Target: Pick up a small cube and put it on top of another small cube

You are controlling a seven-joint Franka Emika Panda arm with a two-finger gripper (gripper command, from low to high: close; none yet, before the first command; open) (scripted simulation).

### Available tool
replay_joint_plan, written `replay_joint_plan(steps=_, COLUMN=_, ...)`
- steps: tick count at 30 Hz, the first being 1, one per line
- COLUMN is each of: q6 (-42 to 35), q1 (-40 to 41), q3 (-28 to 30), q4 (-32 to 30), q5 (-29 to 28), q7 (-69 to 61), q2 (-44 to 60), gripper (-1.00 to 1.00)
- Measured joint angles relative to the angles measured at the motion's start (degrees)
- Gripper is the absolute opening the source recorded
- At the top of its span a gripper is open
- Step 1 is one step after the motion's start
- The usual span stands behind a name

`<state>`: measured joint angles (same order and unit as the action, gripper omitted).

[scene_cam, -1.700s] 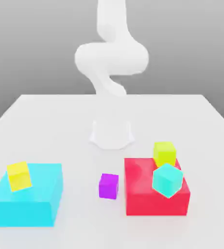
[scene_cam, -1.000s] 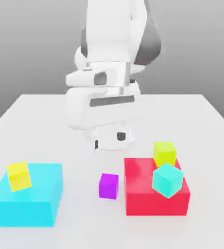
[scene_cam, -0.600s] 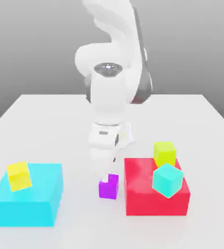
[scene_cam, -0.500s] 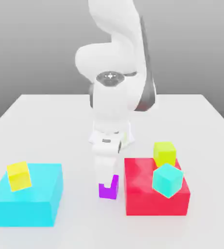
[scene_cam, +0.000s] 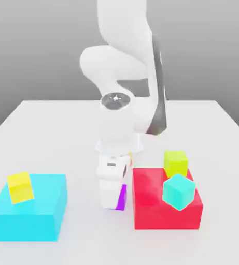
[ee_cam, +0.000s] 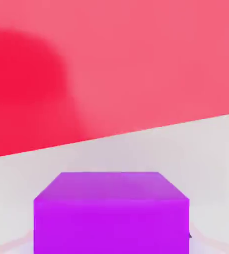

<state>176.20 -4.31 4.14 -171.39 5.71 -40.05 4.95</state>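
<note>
Exterior view: the white robot arm bends down over the pale grey desk (scene_cam: 48, 129), its end effector (scene_cam: 114, 203) lowered onto the small plain purple-magenta cube (scene_cam: 122, 197), which sits on the desk just beside the big red block (scene_cam: 157, 204), on that block's side toward the exterior view's left. Only a sliver of the cube shows past the white hand. The end effector is closed on the cube. On the red block's top stand a small yellow cube (scene_cam: 176, 163) at the far edge and a small teal cube (scene_cam: 179, 191), turned corner-on, at the near edge. Well apart from the red block, toward the exterior view's left, lies a big cyan block (scene_cam: 36, 215) with a second small yellow cube (scene_cam: 20, 187) on its top.

Hand view: the purple-magenta cube (ee_cam: 111, 211) sits close before the camera on the pale desk (ee_cam: 186, 144), with the red block's top showing just beyond it and a darker shadow across part of that top.
</note>
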Motion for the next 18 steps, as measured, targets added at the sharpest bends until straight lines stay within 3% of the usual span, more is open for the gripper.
replay_joint_plan(steps=5, q6=-8.47, q1=1.98, q3=0.31, q4=-1.77, q5=-7.29, q7=5.07, q2=-10.31, gripper=-1.0)
replay_joint_plan(steps=10, q6=-16.28, q1=-3.13, q3=-0.52, q4=4.48, q5=-0.23, q7=6.44, q2=-17.72, gripper=-1.0)
replay_joint_plan(steps=18, q6=-31.52, q1=-12.19, q3=-6.46, q4=4.57, q5=1.38, q7=6.72, q2=-30.93, gripper=-1.0)
